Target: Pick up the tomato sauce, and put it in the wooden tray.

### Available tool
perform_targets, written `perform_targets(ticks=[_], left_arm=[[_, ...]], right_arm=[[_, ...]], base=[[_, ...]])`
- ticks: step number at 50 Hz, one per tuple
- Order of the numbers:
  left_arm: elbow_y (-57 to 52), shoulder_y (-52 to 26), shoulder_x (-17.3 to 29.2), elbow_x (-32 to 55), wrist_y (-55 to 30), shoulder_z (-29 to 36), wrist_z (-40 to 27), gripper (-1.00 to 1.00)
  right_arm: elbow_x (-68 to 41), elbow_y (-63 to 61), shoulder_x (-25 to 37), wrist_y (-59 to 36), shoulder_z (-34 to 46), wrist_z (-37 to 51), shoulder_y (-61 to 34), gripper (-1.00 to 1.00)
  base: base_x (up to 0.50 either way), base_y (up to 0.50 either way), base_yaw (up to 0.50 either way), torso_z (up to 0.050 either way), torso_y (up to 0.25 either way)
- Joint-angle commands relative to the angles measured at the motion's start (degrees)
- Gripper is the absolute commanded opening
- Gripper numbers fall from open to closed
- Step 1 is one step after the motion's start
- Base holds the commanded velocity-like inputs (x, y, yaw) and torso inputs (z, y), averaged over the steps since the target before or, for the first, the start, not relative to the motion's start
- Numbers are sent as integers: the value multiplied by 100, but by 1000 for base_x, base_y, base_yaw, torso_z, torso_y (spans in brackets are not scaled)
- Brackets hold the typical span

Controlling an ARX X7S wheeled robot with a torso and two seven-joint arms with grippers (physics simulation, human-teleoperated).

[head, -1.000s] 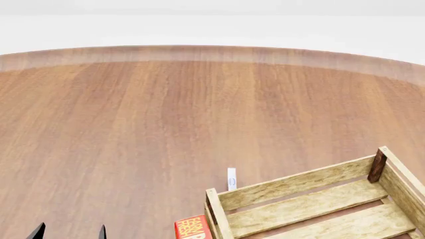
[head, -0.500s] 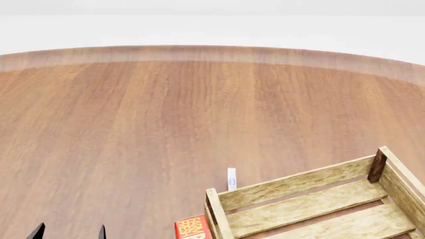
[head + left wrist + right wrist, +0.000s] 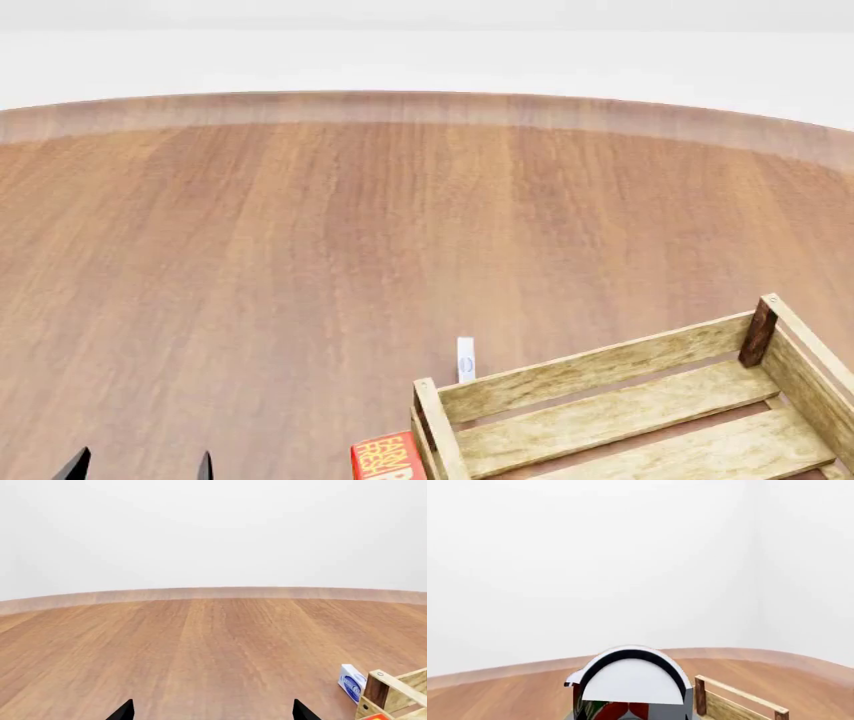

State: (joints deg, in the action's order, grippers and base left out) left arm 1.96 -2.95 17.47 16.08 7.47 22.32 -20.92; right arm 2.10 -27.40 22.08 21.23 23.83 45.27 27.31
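The tomato sauce can [image 3: 627, 682] fills the lower middle of the right wrist view, very close to the camera. Its white lid faces me and the red and green label shows below it. My right gripper's fingers are hidden around the can and do not show spread at its sides, so it looks shut on the can. The wooden tray [image 3: 627, 415] stands at the near right of the table, and its corner shows beside the can [image 3: 730, 702]. My left gripper [image 3: 140, 466] is open and empty at the near left, well apart from the tray [image 3: 387, 695].
A small white and blue box [image 3: 465, 360] stands upright just beyond the tray's far-left corner and also shows in the left wrist view [image 3: 351, 682]. A red box [image 3: 387, 457] sits against the tray's left side. The round wooden table [image 3: 334, 230] stretches far ahead.
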Motion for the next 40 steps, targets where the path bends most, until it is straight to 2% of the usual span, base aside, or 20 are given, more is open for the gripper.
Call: perform_targets(ticks=[1,28,40], left_arm=[[4,-4,11,4,6,17,-13,100],[8,-15,28,14,18,58,-49,100],[-8,-15,40,23,13,74,-68,100]], right_arm=[[-128,-326,19,-558,-109,-37,-298,-100],[-1237,-181,-28,-1959,-480,-287,-1599,-100],[-1250,-211,-33,-2352,-493,-244,-1924,-100]], base=[[0,0,0,0,0],[0,0,0,0,0],[0,0,0,0,1]])
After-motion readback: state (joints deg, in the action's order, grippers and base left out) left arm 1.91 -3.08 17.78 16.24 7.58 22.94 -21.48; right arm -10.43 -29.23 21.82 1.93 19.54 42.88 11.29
